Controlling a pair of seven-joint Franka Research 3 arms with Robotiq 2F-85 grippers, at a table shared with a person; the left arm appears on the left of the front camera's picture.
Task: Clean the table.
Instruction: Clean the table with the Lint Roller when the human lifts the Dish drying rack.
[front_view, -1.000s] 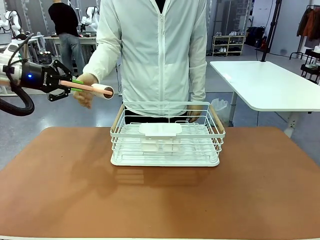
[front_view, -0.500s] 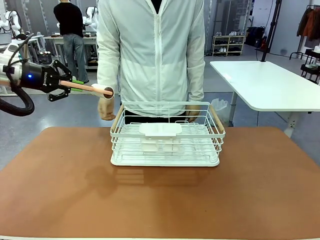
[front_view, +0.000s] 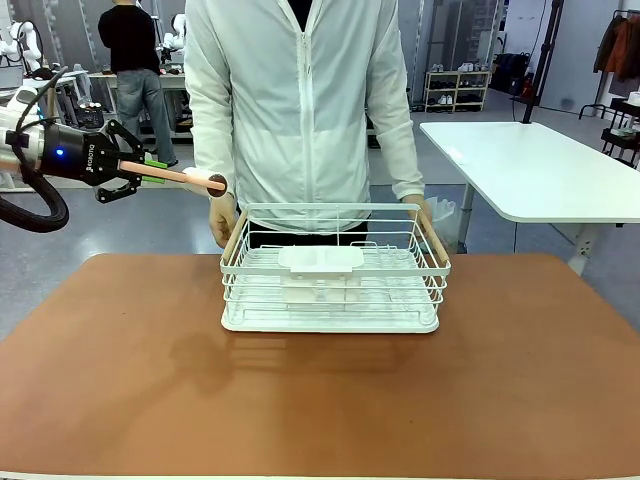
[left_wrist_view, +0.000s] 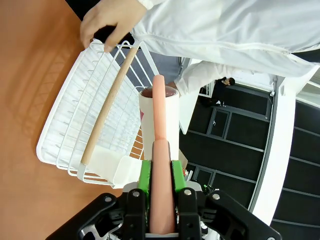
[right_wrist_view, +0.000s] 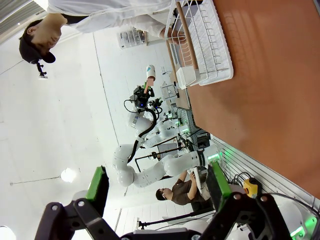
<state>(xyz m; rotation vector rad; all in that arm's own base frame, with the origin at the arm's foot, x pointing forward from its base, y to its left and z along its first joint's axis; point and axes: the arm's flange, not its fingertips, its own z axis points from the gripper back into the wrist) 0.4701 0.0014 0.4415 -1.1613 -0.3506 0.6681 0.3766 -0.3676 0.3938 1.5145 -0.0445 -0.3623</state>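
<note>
Lowered since a second ago, the person's hand has been moved from the lint roller to a wooden handle of the wire basket. Nearest, the right gripper is seen released, its pads wide apart with nothing between. The table is spread across the foreground, with the basket set on its far middle. Beyond the far left edge, the roller's pink handle is clenched level by the left gripper.

Matt, smooth table; white coated-wire rack with bare wooden handles; paper roller on smooth pink plastic shaft.
</note>
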